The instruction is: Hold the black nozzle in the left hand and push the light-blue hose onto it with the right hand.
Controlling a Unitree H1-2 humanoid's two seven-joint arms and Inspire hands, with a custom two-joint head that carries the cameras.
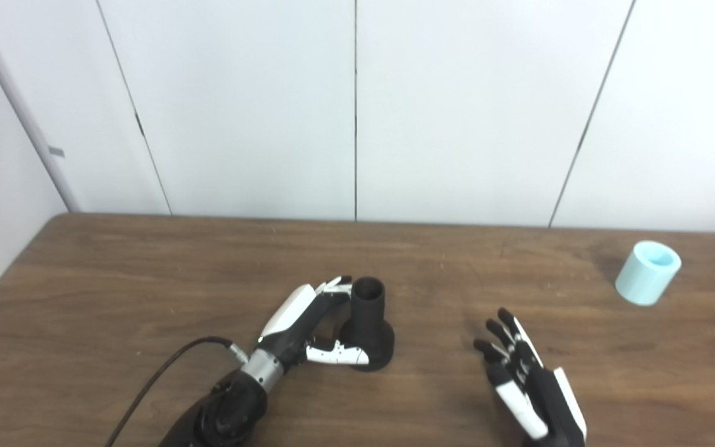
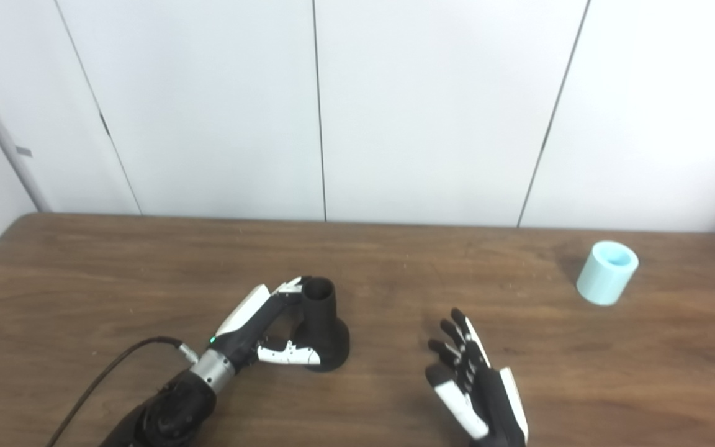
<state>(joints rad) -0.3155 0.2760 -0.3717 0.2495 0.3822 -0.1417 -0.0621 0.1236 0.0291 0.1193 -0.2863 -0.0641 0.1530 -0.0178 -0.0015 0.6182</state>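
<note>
The black nozzle (image 1: 368, 326) stands upright on the wooden table (image 1: 146, 279), wide flared base down and narrow open neck up. My left hand (image 1: 298, 323) is against its left side. Its fingertips touch the neck near the rim and its thumb lies across the front of the base; the fingers are not wrapped around it. My right hand (image 1: 528, 379) hovers low over the table to the right of the nozzle, fingers spread, holding nothing. The light-blue hose (image 1: 648, 273), a short open cylinder, stands far right, well beyond the right hand.
A black cable (image 1: 159, 379) runs from my left wrist to the bottom edge. White wall panels (image 1: 357, 105) rise right behind the table's far edge. Bare wood lies between the nozzle and the hose.
</note>
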